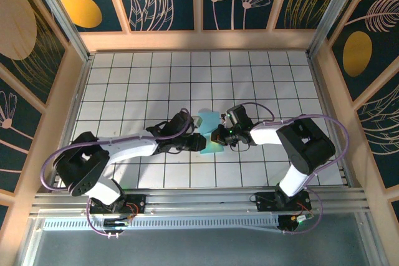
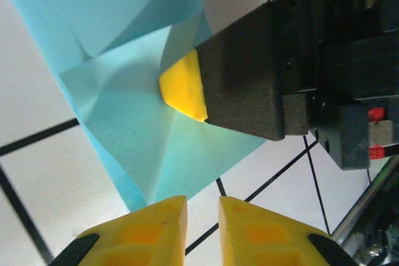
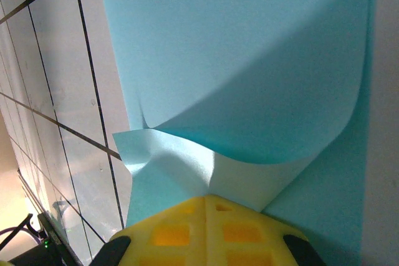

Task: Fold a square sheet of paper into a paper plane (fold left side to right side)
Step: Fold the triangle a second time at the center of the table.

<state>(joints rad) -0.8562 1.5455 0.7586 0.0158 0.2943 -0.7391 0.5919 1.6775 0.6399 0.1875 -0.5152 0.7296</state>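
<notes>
Creased paper beneath right hand

No legible text, labels or numbers anywhere.

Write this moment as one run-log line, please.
sheet: partly folded, creased | left tool: slightly open, empty | right tool: shut, tip on sheet

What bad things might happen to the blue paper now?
The right gripper pins the paper with one small tip, so it may swivel and the crease go crooked. The flap is curled up, not flat; it may spring back. The left gripper sits close and might bump the paper's edge.
</notes>
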